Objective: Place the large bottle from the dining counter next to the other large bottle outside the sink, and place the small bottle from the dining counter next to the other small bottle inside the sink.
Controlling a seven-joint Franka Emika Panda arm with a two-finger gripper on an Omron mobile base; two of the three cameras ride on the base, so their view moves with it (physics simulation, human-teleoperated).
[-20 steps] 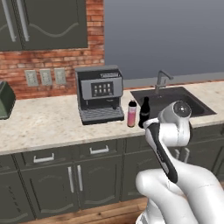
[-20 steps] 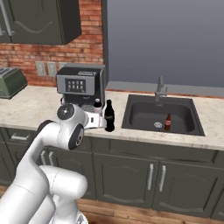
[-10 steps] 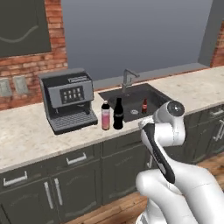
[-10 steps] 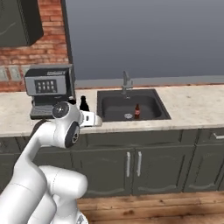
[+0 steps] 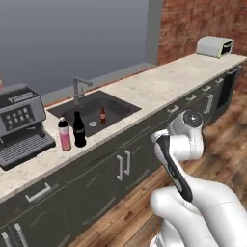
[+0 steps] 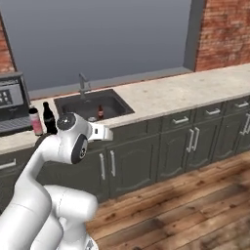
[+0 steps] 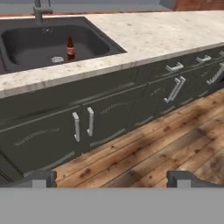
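Left base view: black large bottle upright on beige worktop, just left of the sink, close beside pink large bottle; whether touching, cannot tell. Pink one on the side nearer the coffee machine. Small reddish bottle upright inside the dark basin, near the round drain. Curved grey faucet behind the basin. Toaster at far end of the worktop, against brick wall. White arm folded low in front of dark grey cabinets, above wooden floor.

Right base view: same pair at the left edge, black bottle right of pink bottle, both outside the sink. Small bottle in the basin, just behind the arm's wrist.

Hand view: gripper spread wide, nothing between the two dark tips, held clear of everything, aimed at cabinet doors and floor planks. Small bottle standing in the sink at upper left, just beside the drain. Faucet base at the top edge.
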